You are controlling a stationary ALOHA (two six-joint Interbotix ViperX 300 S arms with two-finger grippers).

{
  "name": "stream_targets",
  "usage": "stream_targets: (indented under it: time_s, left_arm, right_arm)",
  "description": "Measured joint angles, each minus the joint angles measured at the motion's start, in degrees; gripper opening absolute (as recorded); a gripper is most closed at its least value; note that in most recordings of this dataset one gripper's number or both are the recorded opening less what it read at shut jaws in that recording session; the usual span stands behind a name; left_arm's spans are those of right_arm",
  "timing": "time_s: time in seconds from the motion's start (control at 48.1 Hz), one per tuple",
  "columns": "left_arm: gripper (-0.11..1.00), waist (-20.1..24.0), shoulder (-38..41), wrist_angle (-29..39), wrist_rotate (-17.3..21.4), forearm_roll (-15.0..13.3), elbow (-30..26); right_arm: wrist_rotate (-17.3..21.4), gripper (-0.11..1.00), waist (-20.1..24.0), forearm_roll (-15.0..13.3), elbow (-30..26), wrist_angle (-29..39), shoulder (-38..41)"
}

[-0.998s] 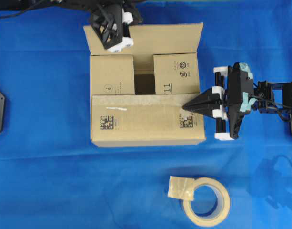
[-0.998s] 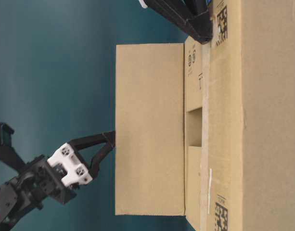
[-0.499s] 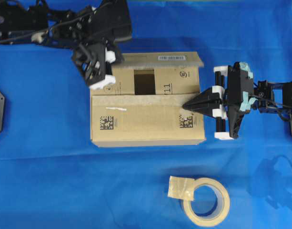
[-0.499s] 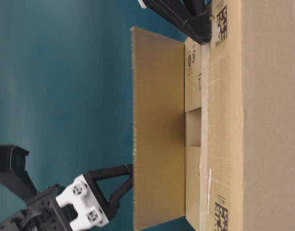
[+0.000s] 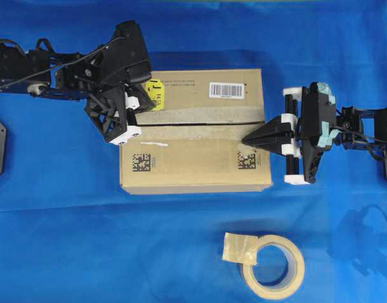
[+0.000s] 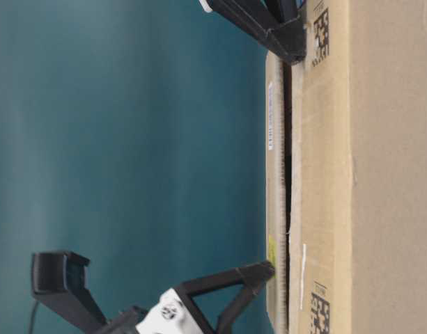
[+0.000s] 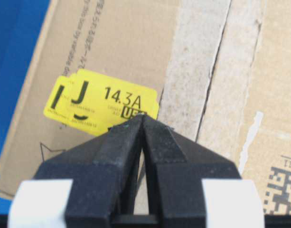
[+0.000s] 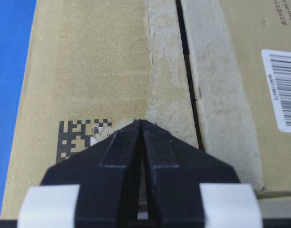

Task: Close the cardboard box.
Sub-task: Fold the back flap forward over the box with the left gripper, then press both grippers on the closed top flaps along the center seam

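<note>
Cardboard box point(image 5: 196, 158): brown corrugated, on blue surface | both long top flaps folded flat, meeting along a central seam | yellow sticker, barcode, two QR-style labels, old tape strips.

blue table point(image 5: 67, 240), cardboard box point(image 5: 193, 161), tape roll point(image 5: 272, 265)

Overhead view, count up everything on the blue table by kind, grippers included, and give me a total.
Cardboard box: 1
Roll of beige tape: 1
Grippers: 2, the left gripper and the right gripper
Total: 4
</note>
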Motion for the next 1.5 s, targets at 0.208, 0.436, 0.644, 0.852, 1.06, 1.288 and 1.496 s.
stream_targets:
  time_s: [0.208,0.436,0.644,0.852,1.06,1.288,1.496]
  left_arm:
    - [0.0,-0.7,-0.26,-4.66,-2.02,0.0,3.25]
    - [0.0,-1.32,-0.18,-5.71,-2.29,0.0,3.69]
    - [0.0,-1.85,-0.18,-5.89,-2.29,0.0,3.69]
    - [0.0,-2.11,-0.18,-5.98,-2.29,0.0,3.69]
    - [0.0,-2.37,-0.18,-5.98,-2.29,0.0,3.69]
    - [0.0,-2.55,-0.53,-9.4,-1.85,0.0,4.66]
    - [0.0,-4.92,-3.87,-23.03,-0.97,0.0,10.28]
  right_arm:
    - [0.0,0.0,-0.35,0.0,0.0,0.0,0.0]
    - [0.0,0.0,-2.2,0.0,0.0,0.0,0.0]
    - [0.0,0.0,-4.04,0.0,0.0,0.09,0.0]
    - [0.0,0.0,-4.92,0.0,0.0,0.09,0.0]
    - [0.0,0.0,-5.01,0.0,0.0,0.18,0.0]
    - [0.0,0.0,-5.01,0.0,0.0,0.26,0.0]
    - [0.0,0.0,-5.1,0.0,0.0,0.26,0.0]
